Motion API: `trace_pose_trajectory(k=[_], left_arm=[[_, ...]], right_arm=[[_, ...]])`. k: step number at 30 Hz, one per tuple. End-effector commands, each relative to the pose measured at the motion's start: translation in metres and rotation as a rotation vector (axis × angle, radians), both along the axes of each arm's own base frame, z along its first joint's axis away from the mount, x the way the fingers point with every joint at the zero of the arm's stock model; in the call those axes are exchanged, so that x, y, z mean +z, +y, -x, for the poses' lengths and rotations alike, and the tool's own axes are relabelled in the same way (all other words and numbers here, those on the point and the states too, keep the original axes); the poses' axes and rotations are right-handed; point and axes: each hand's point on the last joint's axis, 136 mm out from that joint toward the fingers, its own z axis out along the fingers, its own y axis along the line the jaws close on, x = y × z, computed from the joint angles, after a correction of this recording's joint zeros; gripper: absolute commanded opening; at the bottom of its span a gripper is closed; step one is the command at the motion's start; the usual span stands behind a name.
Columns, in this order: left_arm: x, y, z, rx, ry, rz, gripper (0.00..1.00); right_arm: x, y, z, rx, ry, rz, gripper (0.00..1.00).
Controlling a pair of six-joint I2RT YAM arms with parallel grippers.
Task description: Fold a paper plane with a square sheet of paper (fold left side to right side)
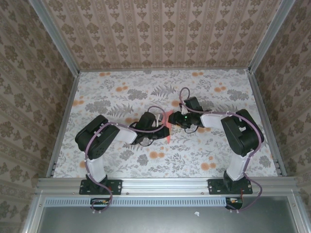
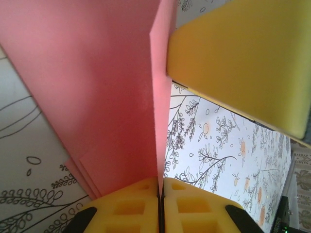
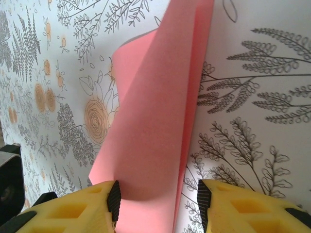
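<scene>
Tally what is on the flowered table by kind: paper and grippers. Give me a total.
Paper: 1, the pink-red paper sheet, partly folded
Grippers: 2, the left gripper and the right gripper
Total: 3

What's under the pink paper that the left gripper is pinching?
Lower folded layers of the sheet of paper peek out at its edge, on the floral table cover. What lies directly beneath them is covered.
</scene>
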Motion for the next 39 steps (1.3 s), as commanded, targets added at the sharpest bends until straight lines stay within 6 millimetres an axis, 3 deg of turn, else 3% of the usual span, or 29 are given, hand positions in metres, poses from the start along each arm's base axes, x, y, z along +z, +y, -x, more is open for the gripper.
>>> trace_pose_trajectory(k=[1, 7, 14, 24, 29, 39], left_arm=[[-0.003, 0.002, -0.001, 0.013, 0.015, 0.009, 0.11], [-0.003, 0.002, -0.001, 0.015, 0.014, 0.018, 0.14], [0.013, 0.002, -0.004, 0.014, -0.016, 0.053, 0.27], [0.034, 0.034, -0.017, 0.086, -0.047, 0.077, 0.43], [0.039, 0.038, -0.035, 0.114, -0.026, 0.142, 0.43], [0.031, 0.023, -0.049, 0.111, 0.01, 0.192, 0.39]], right_arm=[[-0.008, 0.001, -0.003, -0.011, 0.027, 0.037, 0.47], [-0.021, -0.002, 0.002, -0.014, 0.083, 0.086, 0.45], [-0.034, -0.007, 0.007, -0.018, 0.134, 0.127, 0.43], [-0.033, -0.005, 0.006, -0.017, 0.126, 0.115, 0.42], [-0.034, -0.005, 0.006, -0.017, 0.126, 0.115, 0.42], [-0.033, -0.004, 0.007, -0.012, 0.128, 0.111, 0.42]])
